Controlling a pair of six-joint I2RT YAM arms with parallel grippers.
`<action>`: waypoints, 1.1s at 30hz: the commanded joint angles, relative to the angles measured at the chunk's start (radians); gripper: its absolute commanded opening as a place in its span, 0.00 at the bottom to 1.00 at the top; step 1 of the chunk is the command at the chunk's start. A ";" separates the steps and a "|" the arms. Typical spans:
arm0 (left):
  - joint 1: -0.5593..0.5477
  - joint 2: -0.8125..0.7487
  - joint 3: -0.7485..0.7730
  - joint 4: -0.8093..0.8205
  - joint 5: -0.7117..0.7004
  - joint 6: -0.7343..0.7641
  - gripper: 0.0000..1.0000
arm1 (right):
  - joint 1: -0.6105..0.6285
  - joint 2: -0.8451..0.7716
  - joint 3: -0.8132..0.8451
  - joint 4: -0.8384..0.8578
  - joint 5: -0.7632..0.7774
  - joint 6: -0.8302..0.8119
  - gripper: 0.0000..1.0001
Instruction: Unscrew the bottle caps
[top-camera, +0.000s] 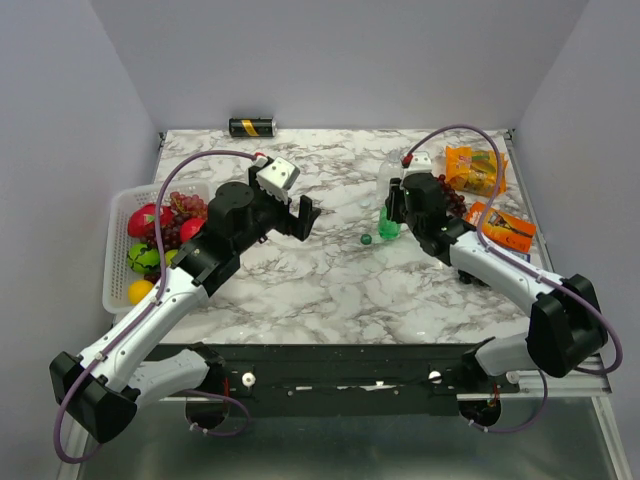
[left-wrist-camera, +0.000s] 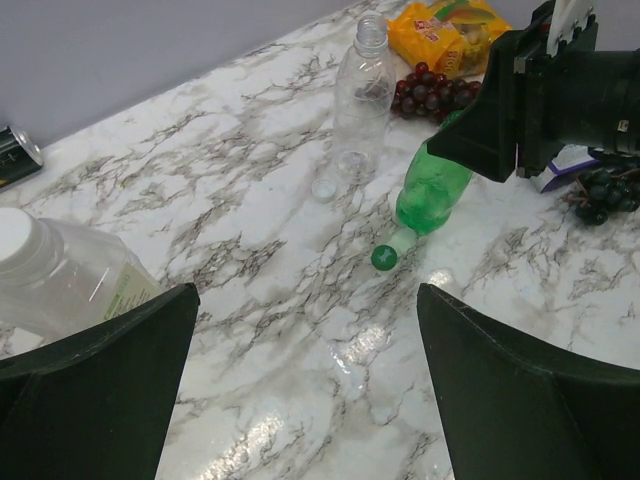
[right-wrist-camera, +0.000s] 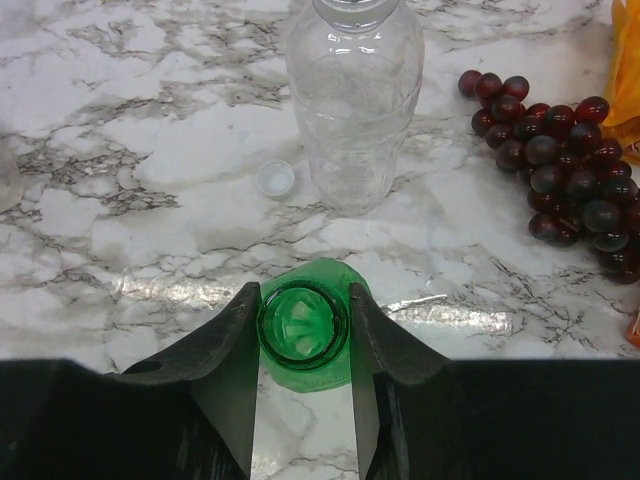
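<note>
My right gripper (right-wrist-camera: 303, 322) is shut on the neck of the small green bottle (right-wrist-camera: 335, 372), which stands upright with its mouth open; both show in the top view, the gripper (top-camera: 390, 212) above the bottle (top-camera: 388, 228). The green cap (top-camera: 366, 239) lies on the table just left of it. A larger clear bottle (right-wrist-camera: 355, 90) stands uncapped behind, its clear cap (right-wrist-camera: 276, 179) beside it. Another clear bottle with a white cap (left-wrist-camera: 60, 275) sits by my left gripper (left-wrist-camera: 308, 295), which is open and empty over bare marble (top-camera: 303, 215). The red-labelled bottle is out of view.
A white basket (top-camera: 115, 255) of fruit stands at the left edge. Red grapes (right-wrist-camera: 560, 160) and orange snack packets (top-camera: 475, 168) lie at the right. A black-and-gold can (top-camera: 252, 127) lies at the back.
</note>
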 joint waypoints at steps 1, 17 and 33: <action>-0.001 -0.001 0.006 0.014 -0.006 -0.011 0.99 | -0.009 0.042 -0.012 0.101 0.025 0.002 0.01; -0.002 -0.005 0.010 0.001 -0.039 0.000 0.99 | -0.011 0.088 -0.040 0.078 0.033 0.027 0.40; 0.137 -0.022 0.037 -0.025 -0.031 -0.067 0.99 | -0.006 -0.139 0.011 -0.025 -0.119 -0.033 0.86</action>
